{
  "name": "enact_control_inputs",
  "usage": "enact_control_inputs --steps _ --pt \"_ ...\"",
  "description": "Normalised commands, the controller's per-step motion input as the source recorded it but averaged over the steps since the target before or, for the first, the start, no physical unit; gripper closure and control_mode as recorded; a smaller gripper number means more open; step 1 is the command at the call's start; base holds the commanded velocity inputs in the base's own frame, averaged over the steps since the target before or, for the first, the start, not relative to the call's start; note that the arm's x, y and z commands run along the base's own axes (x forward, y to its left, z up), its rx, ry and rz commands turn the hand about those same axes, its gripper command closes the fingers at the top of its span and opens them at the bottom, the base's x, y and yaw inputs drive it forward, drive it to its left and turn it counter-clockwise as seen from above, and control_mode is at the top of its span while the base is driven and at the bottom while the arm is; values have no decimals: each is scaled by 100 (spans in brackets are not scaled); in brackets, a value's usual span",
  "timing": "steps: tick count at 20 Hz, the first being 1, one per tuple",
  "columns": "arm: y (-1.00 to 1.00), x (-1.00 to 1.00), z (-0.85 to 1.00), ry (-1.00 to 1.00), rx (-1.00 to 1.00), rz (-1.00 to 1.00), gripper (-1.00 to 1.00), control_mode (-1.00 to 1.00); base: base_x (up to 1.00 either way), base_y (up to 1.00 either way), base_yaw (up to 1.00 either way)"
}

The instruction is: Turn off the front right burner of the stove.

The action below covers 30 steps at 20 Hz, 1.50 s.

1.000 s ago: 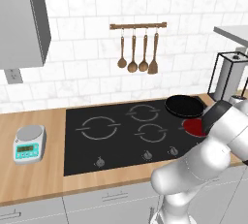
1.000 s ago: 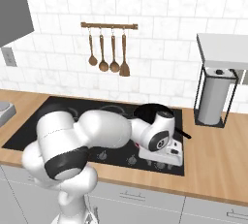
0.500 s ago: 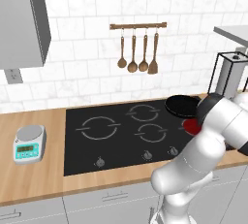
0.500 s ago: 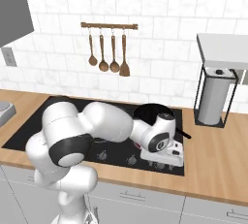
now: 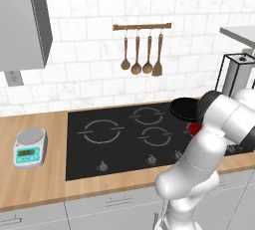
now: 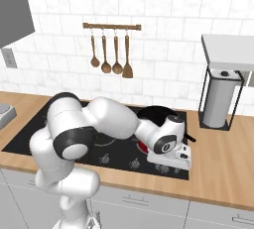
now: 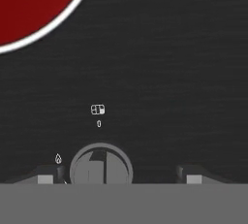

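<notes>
Glowing red, the front right burner (image 7: 34, 5) lies beyond the spread-open tool (image 7: 118, 173).

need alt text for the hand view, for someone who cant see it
Close view down onto the black glass stove, with a round silver knob near the bottom between the open gripper fingertips, closer to the one on the picture's left. The lit red front right burner fills the upper left corner.

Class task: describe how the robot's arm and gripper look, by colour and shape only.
The arm is glossy white with rounded, bulbous links and dark grey bands at the joints. The gripper has a blocky white hand and two small dark finger tips. No cables show, but small dark markings do.
</notes>
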Motion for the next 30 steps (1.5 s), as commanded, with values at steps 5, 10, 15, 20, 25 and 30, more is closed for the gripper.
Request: enact_control_inputs --steps 5,10,15,20,25,30 --pt "0 0 0 0 0 0 100 -100 0 0 0" --pt "0 0 0 0 0 -4 100 -100 0 0 0" --pt "0 0 0 0 0 -23 100 -100 0 0 0" --pt "0 0 0 0 2 -39 100 -100 0 0 0" --pt "0 0 0 0 2 -49 100 -100 0 0 0" --pt "0 3 0 0 0 -56 100 -100 0 0 0"
